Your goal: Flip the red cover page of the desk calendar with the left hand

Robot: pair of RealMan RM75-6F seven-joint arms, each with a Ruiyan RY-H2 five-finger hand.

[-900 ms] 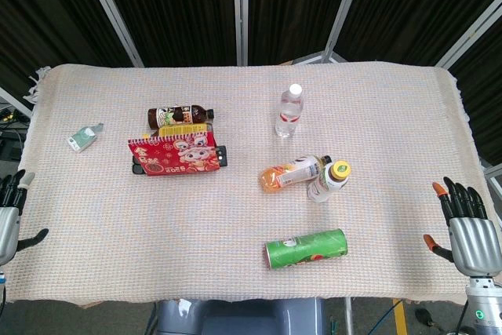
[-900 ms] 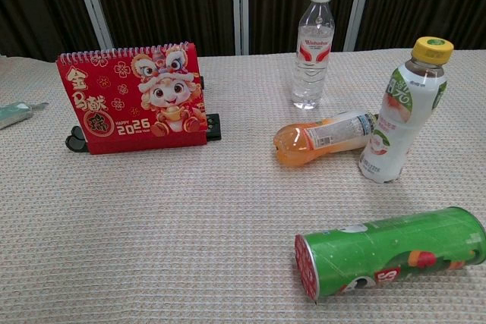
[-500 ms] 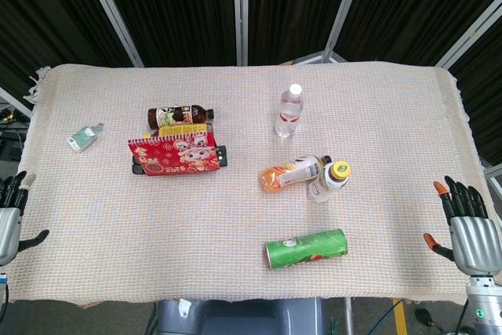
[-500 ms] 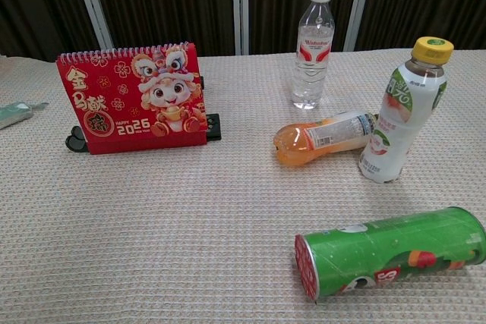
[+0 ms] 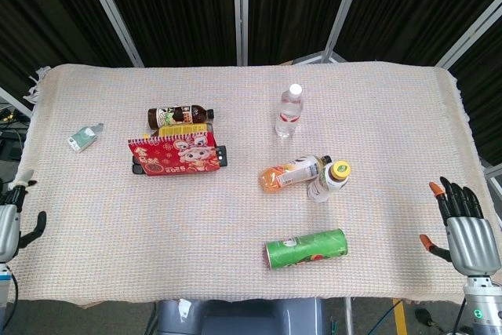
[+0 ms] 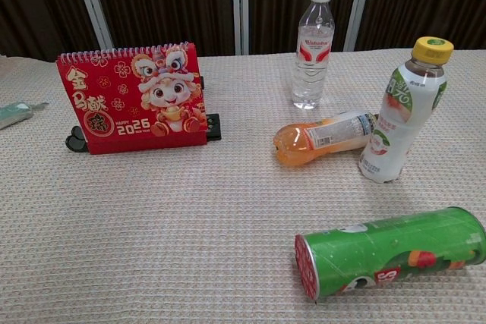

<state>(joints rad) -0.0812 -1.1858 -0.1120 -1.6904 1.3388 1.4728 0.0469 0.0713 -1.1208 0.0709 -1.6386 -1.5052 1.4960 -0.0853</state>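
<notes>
The desk calendar [image 5: 173, 156] [image 6: 133, 98] stands upright at the table's left-centre, its red cover page with a cartoon lion and "2026" facing me. My left hand [image 5: 8, 221] hangs at the table's near-left edge, far from the calendar, fingers apart and holding nothing. My right hand [image 5: 464, 225] hovers off the near-right edge with its fingers spread and nothing in it. Neither hand shows in the chest view.
A dark bottle [image 5: 179, 115] and a yellow box [image 5: 183, 129] lie behind the calendar. A water bottle [image 6: 312, 49] stands at centre; an orange bottle [image 6: 325, 136] lies beside an upright yellow-capped bottle [image 6: 400, 111]. A green can [image 6: 389, 250] lies near the front. A small sanitizer bottle [image 5: 82, 139] sits far left.
My left hand has barely moved, partly out of the frame. My right hand has stayed almost still. The calendar has not moved.
</notes>
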